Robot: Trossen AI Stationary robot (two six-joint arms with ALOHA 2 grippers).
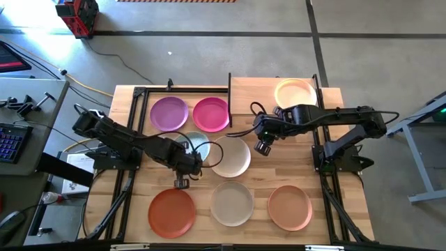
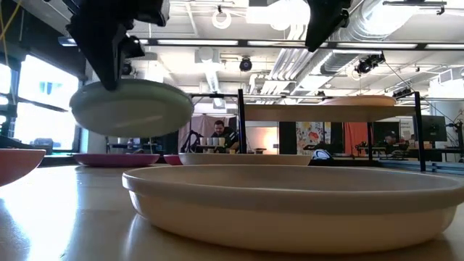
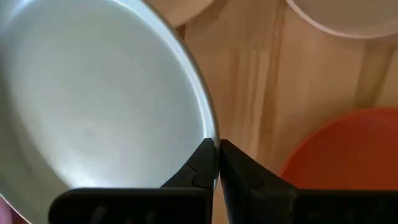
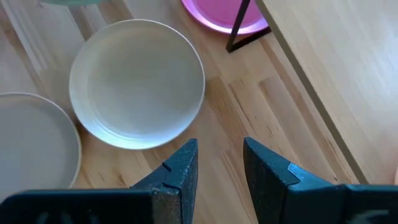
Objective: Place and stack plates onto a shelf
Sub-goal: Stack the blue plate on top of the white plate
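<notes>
Take the shelf [image 1: 265, 94] as your reference. One peach plate [image 1: 295, 93] already sits on it, at the end farthest from the left arm; the rest of the board is bare. Judge the task as early: seven plates remain off the shelf.

The purple plate [image 1: 169, 113] and magenta plate [image 1: 211, 113] lie on the table just beside the shelf. The off-white plate [image 1: 231, 156] is also close to it; the orange-red plate [image 1: 171, 212], cream plate [image 1: 232, 203] and second peach plate [image 1: 289, 207] lie farther from it.

The left gripper [image 3: 217, 163] is clamped on the rim of the pale mint plate [image 3: 93, 99], which the low view shows lifted clear of the table.

The right gripper [image 4: 219, 163] hovers by the shelf's near edge, fingers apart, holding nothing.
</notes>
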